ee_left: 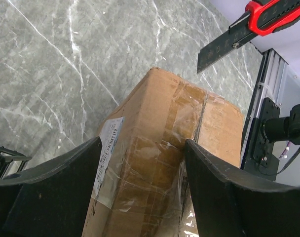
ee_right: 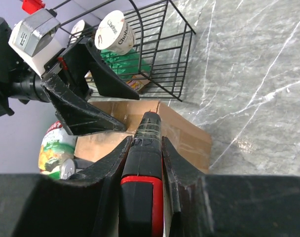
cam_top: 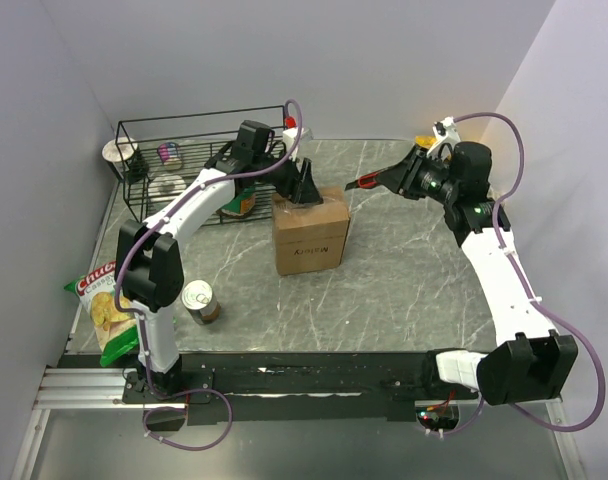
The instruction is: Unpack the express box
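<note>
The express box (cam_top: 309, 238) is a brown carton with clear tape and a white label, standing mid-table; it also shows in the left wrist view (ee_left: 160, 148) and the right wrist view (ee_right: 189, 131). My left gripper (cam_top: 306, 188) is open, its jaws spread over the box's taped top at the far edge (ee_left: 142, 142). My right gripper (cam_top: 409, 172) is shut on a red and black utility knife (cam_top: 369, 182), held in the air right of the box with the blade pointing at it. The knife fills the jaws in the right wrist view (ee_right: 146, 163) and shows in the left wrist view (ee_left: 253, 19).
A black wire basket (cam_top: 184, 150) stands at the back left, holding cups and cans, with a yogurt cup (ee_right: 113, 29) in it. A chips bag (cam_top: 104, 305) and a tin can (cam_top: 199, 300) lie at the front left. Walls close in on the left, back and right.
</note>
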